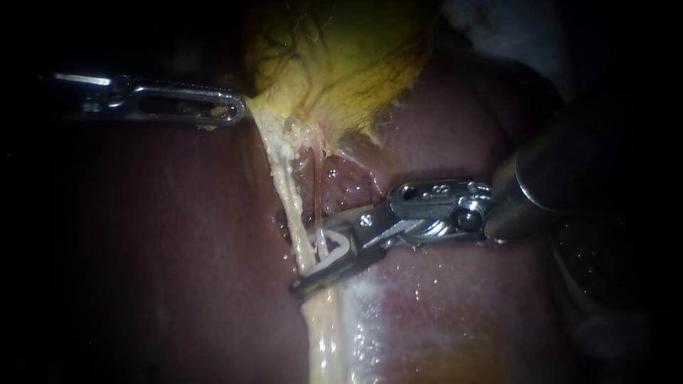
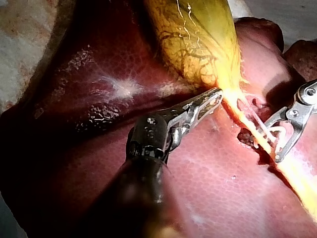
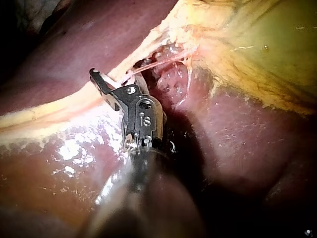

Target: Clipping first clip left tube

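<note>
Right instrument (image 1: pixel 311 267) jaws are clenched on a white clip (image 1: pixel 334 249) that is set at the left tube (image 1: pixel 284 188).
That pale tube is stretched from the gallbladder (image 1: pixel 334 64) down across the liver (image 1: pixel 142 249) and is crossed by the clip's open end; the gallbladder's neck is clamped by the left instrument (image 1: pixel 239 111).

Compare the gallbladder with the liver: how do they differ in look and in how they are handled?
The gallbladder is yellow-green with dark branching lines; the liver is dark red and smooth. The gallbladder tapers to a narrow end; the liver spreads broad and flat beneath. My left instrument grips the gallbladder's edge; nothing grips the liver. Both glisten wet.
</note>
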{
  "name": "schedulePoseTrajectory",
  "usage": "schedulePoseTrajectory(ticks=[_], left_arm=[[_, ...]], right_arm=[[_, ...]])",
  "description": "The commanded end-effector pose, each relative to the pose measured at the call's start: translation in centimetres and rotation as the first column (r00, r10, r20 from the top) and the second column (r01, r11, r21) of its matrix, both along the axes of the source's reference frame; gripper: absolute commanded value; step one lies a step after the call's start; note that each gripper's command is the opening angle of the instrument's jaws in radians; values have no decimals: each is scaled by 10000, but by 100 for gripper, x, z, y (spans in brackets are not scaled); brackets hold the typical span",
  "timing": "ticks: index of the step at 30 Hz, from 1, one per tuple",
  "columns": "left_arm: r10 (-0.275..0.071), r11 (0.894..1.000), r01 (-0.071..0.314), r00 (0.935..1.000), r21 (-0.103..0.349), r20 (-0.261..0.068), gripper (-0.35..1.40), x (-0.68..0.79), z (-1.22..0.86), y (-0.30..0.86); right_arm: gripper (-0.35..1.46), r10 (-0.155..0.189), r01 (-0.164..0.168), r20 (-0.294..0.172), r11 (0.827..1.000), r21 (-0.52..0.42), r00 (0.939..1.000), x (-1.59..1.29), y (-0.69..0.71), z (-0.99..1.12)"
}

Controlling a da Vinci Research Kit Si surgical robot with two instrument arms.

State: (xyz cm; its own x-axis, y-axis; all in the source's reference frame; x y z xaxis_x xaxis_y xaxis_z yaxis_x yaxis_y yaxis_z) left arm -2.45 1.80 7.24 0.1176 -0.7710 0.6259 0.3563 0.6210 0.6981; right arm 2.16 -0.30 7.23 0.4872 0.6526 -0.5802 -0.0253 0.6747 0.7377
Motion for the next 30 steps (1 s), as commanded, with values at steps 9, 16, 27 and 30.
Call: schedulePoseTrajectory(ticks=[9, 16, 27, 30], left_arm=[[-1, 10000, 1, 10000, 5, 0, -35, 0, -1, 0], [-1, 10000, 1, 10000, 9, 2, -35, 0, -1, 1], [1, 10000, -1, 10000, 12, 3, -35, 0, -2, 1], [2, 10000, -2, 10000, 12, 4, -35, 0, -2, 1]], right_arm=[[53, -33, 33, -27, 10000, -26, 10000, -22, 5, 5], [53, 32, -32, -5, 10000, -67, 10000, -40, 11, 8], [55, 16, -16, 1, 10000, -31, 10000, -69, 22, 5], [57, 24, -24, -35, 10000, 15, 10000, -74, 26, 0]])
